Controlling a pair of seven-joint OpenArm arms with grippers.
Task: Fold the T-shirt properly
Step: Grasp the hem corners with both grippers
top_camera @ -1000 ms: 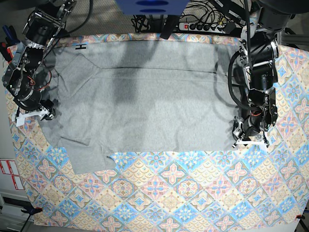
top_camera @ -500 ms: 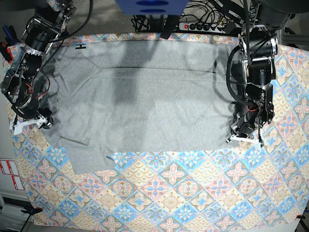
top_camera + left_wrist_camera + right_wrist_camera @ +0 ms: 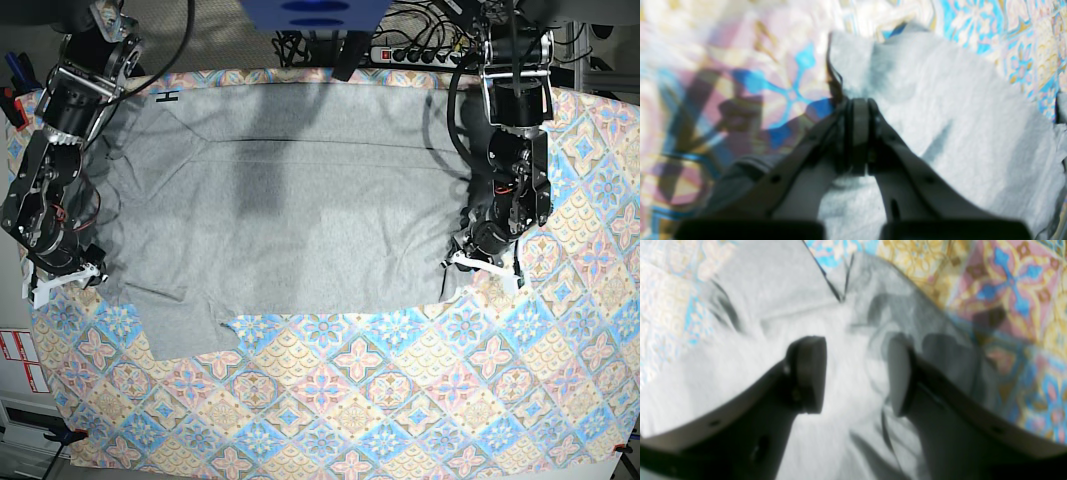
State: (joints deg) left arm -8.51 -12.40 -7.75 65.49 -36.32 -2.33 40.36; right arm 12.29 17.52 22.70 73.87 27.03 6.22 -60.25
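The light grey T-shirt (image 3: 300,210) lies spread plain side up on the patterned tablecloth (image 3: 400,390). My left gripper (image 3: 480,263) is at the shirt's right lower corner. In the left wrist view the left gripper (image 3: 858,110) is shut, pinching the grey T-shirt (image 3: 957,120) at its edge, which is lifted off the cloth. My right gripper (image 3: 62,281) is at the shirt's left edge. In the right wrist view the right gripper (image 3: 857,373) is open, its fingers (image 3: 808,373) apart just above the wrinkled T-shirt (image 3: 756,350).
The tablecloth (image 3: 740,73) covers the whole table. A short sleeve (image 3: 185,335) sticks out at the lower left. A power strip and cables (image 3: 420,50) lie behind the far edge. A blue object (image 3: 315,15) stands at the back centre.
The left gripper shut on the shirt's right lower corner and drew it inward to the left. The right arm moved down along the shirt's left edge, still open.
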